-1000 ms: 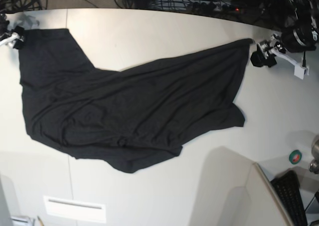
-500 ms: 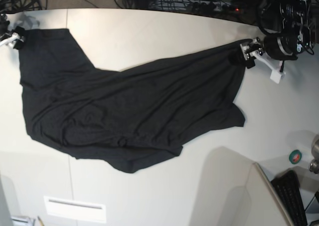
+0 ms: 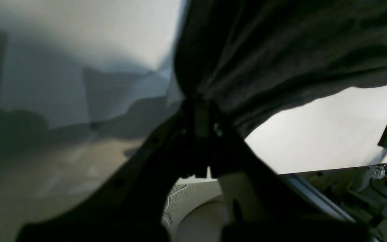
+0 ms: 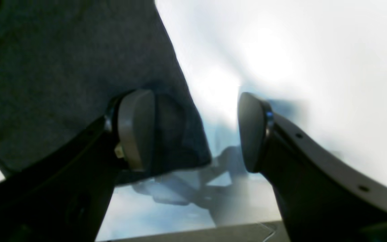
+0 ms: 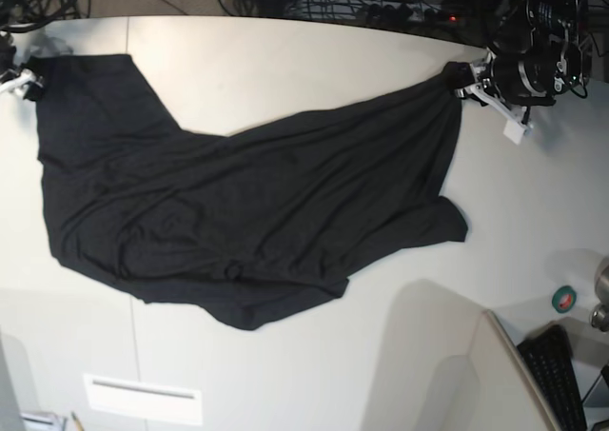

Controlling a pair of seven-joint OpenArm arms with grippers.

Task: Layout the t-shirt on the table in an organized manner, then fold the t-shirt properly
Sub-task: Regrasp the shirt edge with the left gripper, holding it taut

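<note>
The black t-shirt lies plain side up, stretched crookedly across the off-white table. My left gripper is at the shirt's far right corner and is shut on it. In the left wrist view the jaws pinch bunched cloth above the table. My right gripper is at the shirt's far left corner. In the right wrist view it is open, and the cloth's corner lies by the left finger and reaches partly into the gap.
A small white vent panel sits near the front left. A green tape roll and a keyboard are at the front right, beside a raised white partition. Cables and gear line the table's far edge.
My left gripper moved in from the right and closed on the shirt's right corner. My right gripper shifted slightly left.
</note>
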